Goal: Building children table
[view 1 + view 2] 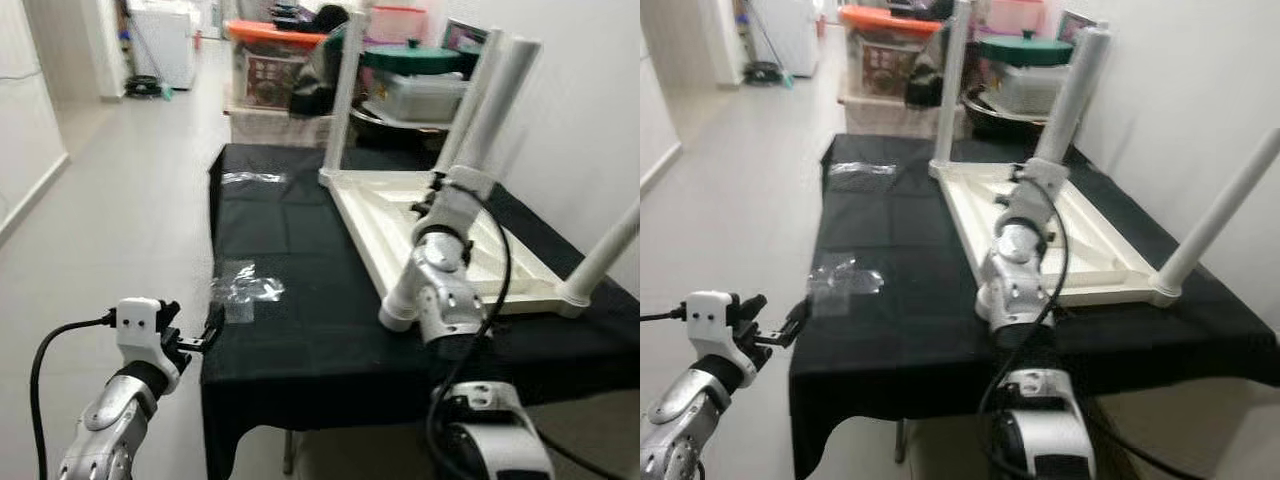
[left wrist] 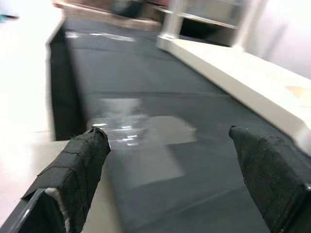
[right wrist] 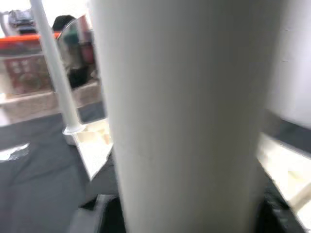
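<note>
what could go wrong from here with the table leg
The right gripper is around a white leg standing on the upturned tabletop. If it isn't seated, it may tip or jam crooked. The tabletop lies on a loose black cloth, so pushing might slide it. The left gripper hovers open at the edge near some clear tape, bracing nothing.

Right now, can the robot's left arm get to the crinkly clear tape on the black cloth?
Probably yes. The left gripper hovers open at the table's near edge, and the clear tape lies just ahead on the black cloth, with nothing between them. The white table top sits off to the side.
</note>
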